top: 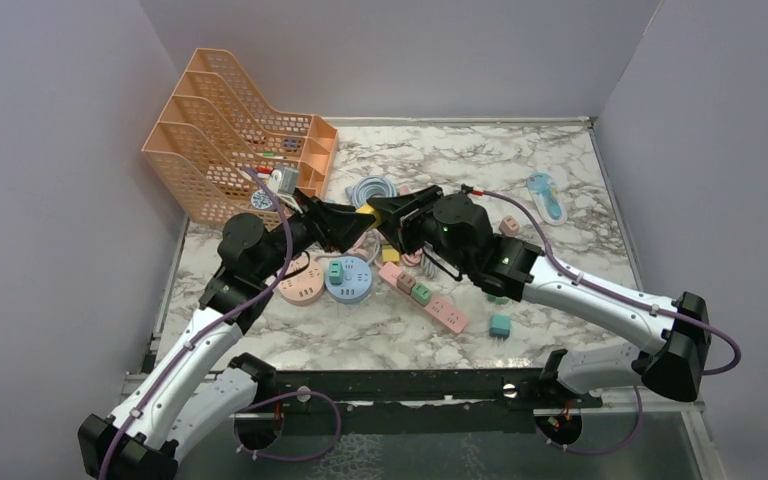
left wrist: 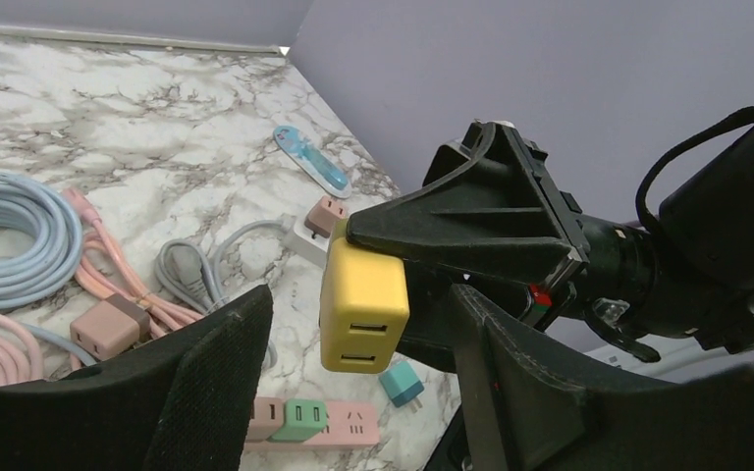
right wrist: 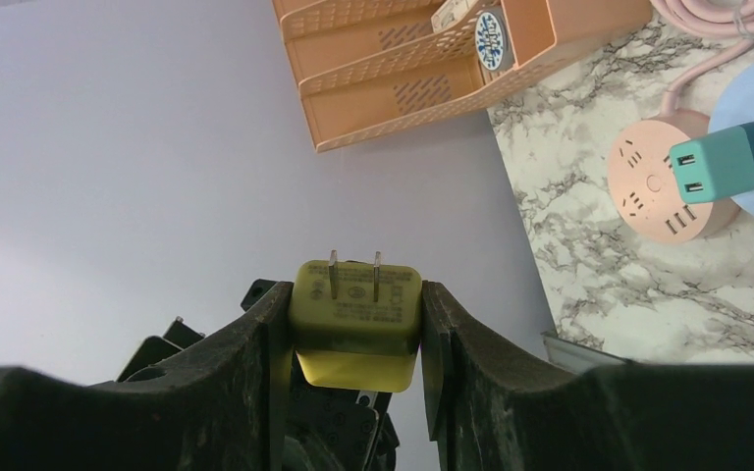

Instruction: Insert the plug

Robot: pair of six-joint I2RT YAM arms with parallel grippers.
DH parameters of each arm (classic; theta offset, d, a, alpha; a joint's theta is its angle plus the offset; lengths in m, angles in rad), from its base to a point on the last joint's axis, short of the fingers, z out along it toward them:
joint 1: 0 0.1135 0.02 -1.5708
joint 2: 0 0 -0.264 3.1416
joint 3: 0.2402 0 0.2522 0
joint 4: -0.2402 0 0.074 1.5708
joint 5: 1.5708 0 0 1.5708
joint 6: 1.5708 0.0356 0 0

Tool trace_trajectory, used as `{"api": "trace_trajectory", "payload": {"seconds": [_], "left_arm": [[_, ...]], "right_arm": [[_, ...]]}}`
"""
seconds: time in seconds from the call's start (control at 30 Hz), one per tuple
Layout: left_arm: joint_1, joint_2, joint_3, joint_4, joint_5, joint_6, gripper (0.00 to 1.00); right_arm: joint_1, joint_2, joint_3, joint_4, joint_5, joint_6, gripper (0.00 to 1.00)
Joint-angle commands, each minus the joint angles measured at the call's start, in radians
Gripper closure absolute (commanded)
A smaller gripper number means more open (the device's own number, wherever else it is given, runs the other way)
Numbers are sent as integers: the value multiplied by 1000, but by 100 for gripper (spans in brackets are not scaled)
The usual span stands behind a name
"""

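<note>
A yellow plug (top: 365, 211) hangs above the table between the two arms, and my right gripper (top: 378, 208) is shut on it. In the right wrist view the plug (right wrist: 356, 306) sits tight between both pads, its two metal prongs pointing up in the picture. In the left wrist view its end with two slots (left wrist: 363, 309) faces the camera. My left gripper (left wrist: 358, 294) stands open around it, with a gap on each side. A pink power strip (top: 425, 295) lies below on the marble, with a green plug in it.
A pink round socket (top: 300, 285) and a blue one (top: 348, 280) holding a teal plug lie left of the strip. An orange file rack (top: 230, 130) stands at the back left. A coiled blue cable (top: 373, 188), pink cables and a loose teal plug (top: 500, 325) lie nearby. Purple walls enclose the table.
</note>
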Motion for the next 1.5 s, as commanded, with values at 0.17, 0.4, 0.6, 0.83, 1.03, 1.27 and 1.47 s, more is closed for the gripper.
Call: {"api": "trace_trajectory", "payload": {"seconds": [0.17, 0.4, 0.6, 0.83, 1.03, 1.27, 1.47], "left_arm": [[-24, 21, -14, 50, -28, 13, 43], [-29, 31, -22, 50, -47, 42, 74], [-31, 41, 4, 32, -103, 83, 100], [-29, 106, 131, -260, -210, 159, 100], [-30, 185, 248, -580, -258, 203, 100], [-30, 310, 381, -971, -388, 183, 100], [-31, 386, 420, -1058, -370, 148, 100]], "right_arm": [[7, 28, 19, 116, -19, 40, 75], [0, 42, 17, 130, -36, 46, 74], [-3, 52, 26, 94, -30, -17, 59], [-4, 17, 9, -55, 83, -175, 35], [-5, -54, -19, -165, 208, -323, 32], [-6, -140, -67, -328, 278, -458, 33], [-5, -217, -130, -393, 324, -499, 36]]}}
